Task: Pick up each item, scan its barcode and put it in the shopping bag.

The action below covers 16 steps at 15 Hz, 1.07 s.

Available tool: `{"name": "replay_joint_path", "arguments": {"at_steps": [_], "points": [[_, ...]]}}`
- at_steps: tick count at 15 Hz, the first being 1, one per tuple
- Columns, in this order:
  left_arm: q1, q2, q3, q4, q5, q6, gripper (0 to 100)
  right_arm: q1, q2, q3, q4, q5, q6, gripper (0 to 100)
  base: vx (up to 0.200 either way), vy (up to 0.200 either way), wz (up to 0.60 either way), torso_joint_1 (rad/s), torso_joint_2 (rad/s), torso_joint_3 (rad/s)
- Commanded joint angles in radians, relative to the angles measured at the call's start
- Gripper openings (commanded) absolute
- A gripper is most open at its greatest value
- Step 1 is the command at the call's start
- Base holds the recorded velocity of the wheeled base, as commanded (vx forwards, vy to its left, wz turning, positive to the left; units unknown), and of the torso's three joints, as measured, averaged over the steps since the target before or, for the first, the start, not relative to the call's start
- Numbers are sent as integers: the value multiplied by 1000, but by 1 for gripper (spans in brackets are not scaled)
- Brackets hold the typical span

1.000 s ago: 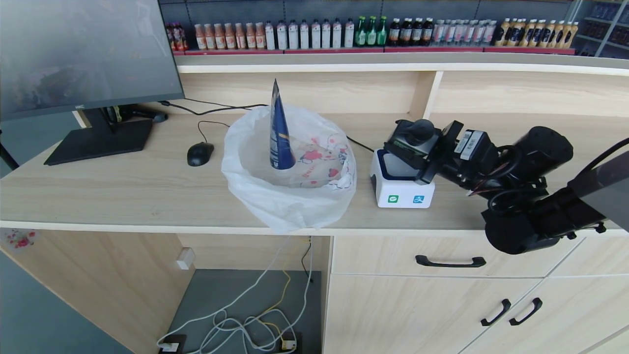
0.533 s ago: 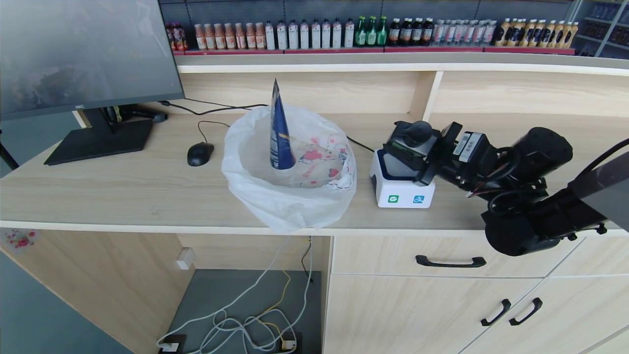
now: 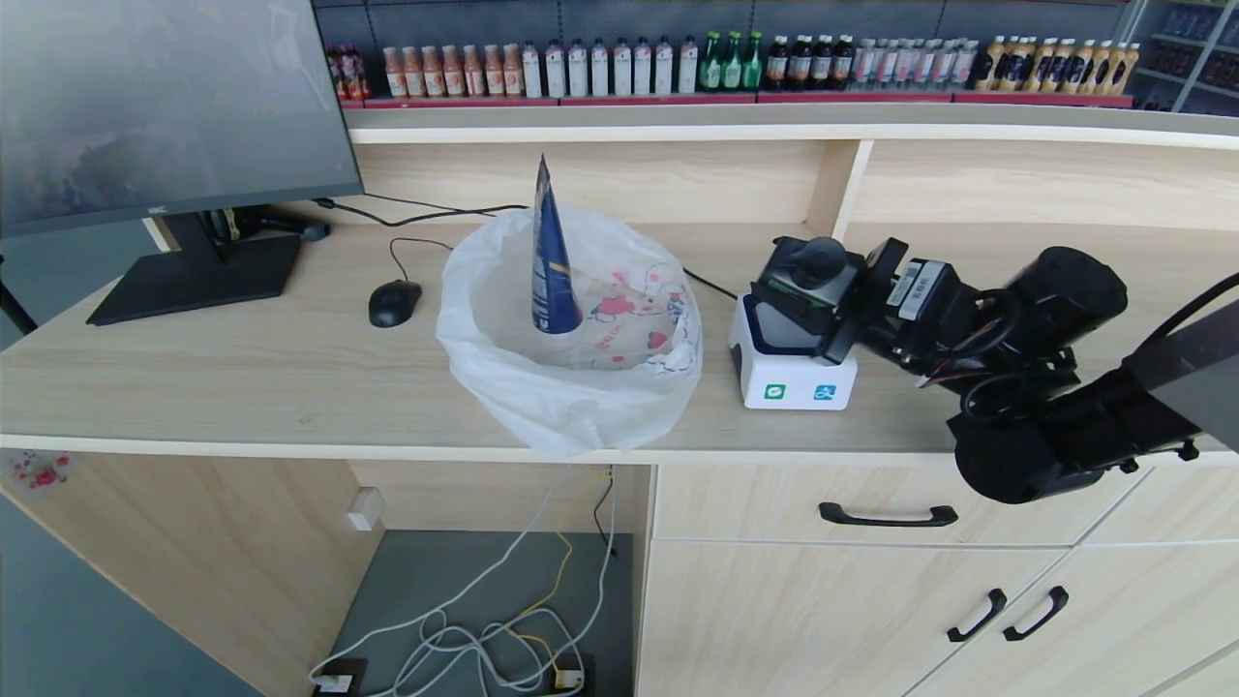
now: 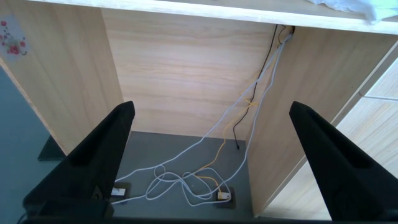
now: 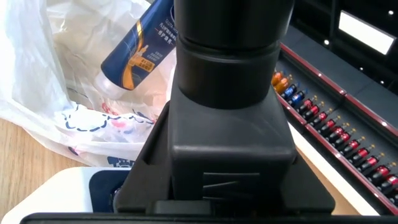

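Note:
My right gripper (image 3: 852, 290) is shut on a black bottle-like item (image 3: 811, 281) with a round cap and a green label, held just above the white barcode scanner (image 3: 794, 382). In the right wrist view the black item (image 5: 230, 124) stands close in front, with the scanner (image 5: 74, 193) under it. To the left of the scanner, the white shopping bag (image 3: 571, 387) sits open on the counter with a tall blue cone-shaped pack (image 3: 552, 261) upright inside. My left gripper (image 4: 211, 162) points toward the space under the counter, open, with nothing between its fingers (image 4: 93, 162).
A monitor (image 3: 165, 106) and a black mouse (image 3: 394, 302) stand on the wooden counter (image 3: 242, 378) left of the bag. A raised shelf runs behind, with bottles (image 3: 736, 63) beyond it. Cables (image 4: 205, 180) lie on the floor under the counter.
My right gripper has shifted slightly left with the black item, staying over the scanner. The bag and cone pack have not moved.

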Motion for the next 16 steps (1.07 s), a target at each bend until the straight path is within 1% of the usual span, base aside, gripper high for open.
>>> {"name": "replay_joint_path", "arguments": {"at_steps": [1, 3, 5, 7, 8, 9, 10, 12, 13, 14, 15, 16], "points": [[0, 0, 0, 0, 1, -1, 100, 4, -40, 7, 25, 1, -5, 0, 0, 0, 0, 0, 0, 0], [0, 0, 0, 0, 1, -1, 100, 4, -55, 32, 45, -10, -17, 0, 0, 0, 0, 0, 0, 0], [0, 0, 0, 0, 1, -1, 100, 12, -104, 84, 57, -85, -8, 0, 0, 0, 0, 0, 0, 0], [0, 0, 2, 0, 1, 1, 100, 42, -138, 99, 59, -128, 18, 0, 0, 0, 0, 0, 0, 0], [0, 0, 0, 0, 1, -1, 100, 74, -173, 136, 54, -189, 70, 0, 0, 0, 0, 0, 0, 0], [0, 0, 0, 0, 1, 1, 100, 87, -187, 144, 51, -240, 98, 0, 0, 0, 0, 0, 0, 0], [0, 0, 0, 0, 1, 1, 100, 142, -207, 142, 48, -398, 154, 0, 0, 0, 0, 0, 0, 0], [0, 0, 0, 0, 1, -1, 100, 171, -190, 159, 5, -536, 234, 0, 0, 0, 0, 0, 0, 0], [0, 0, 0, 0, 1, -1, 100, 174, -187, 170, -6, -574, 283, 0, 0, 0, 0, 0, 0, 0], [0, 0, 0, 0, 1, 1, 100, 194, -187, 188, -6, -605, 360, 0, 0, 0, 0, 0, 0, 0], [0, 0, 0, 0, 1, -1, 100, 214, -187, 202, -9, -659, 432, 0, 0, 0, 0, 0, 0, 0], [0, 0, 0, 0, 1, 1, 100, 216, -189, 210, -11, -716, 467, 0, 0, 0, 0, 0, 0, 0]]}}
